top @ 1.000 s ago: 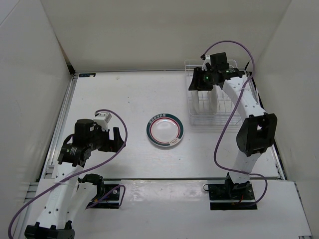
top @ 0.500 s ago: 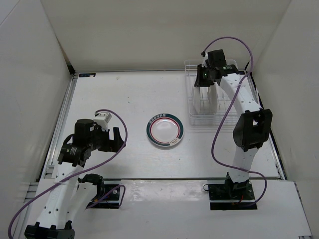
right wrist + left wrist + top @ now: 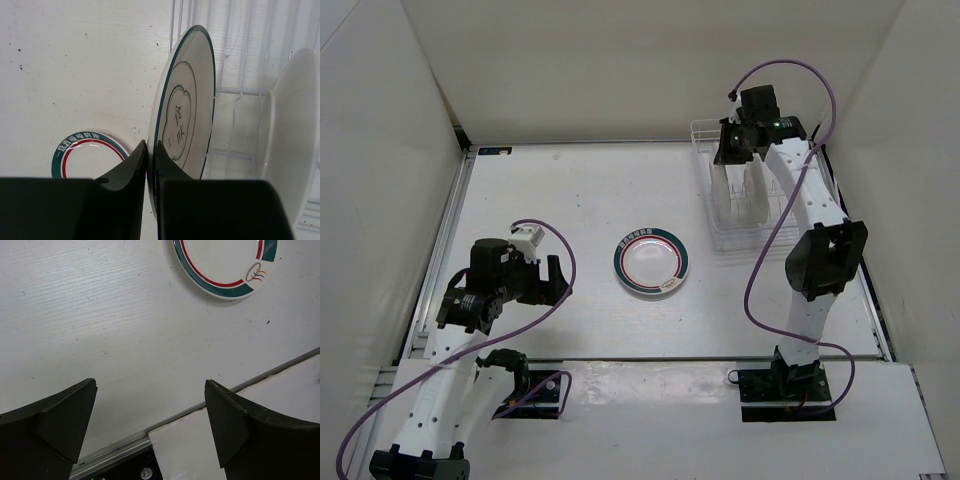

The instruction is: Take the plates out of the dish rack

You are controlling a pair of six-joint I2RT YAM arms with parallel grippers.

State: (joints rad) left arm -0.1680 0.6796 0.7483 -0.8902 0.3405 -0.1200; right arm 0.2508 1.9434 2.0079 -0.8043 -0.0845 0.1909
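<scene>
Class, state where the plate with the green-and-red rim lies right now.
In the top view, the green-and-red plate lies flat near the middle of the table, left of the dish rack.

Glossy glazed plates (image 3: 182,107); thin white-coated wire dish rack (image 3: 735,228); matt, faintly grained table (image 3: 100,315)

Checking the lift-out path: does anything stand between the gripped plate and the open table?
The rack's left side wall. The right claw pinches the motif plate by its rim; the other white dish stands behind it in the rack; the ringed plate lies flat on the table.
</scene>
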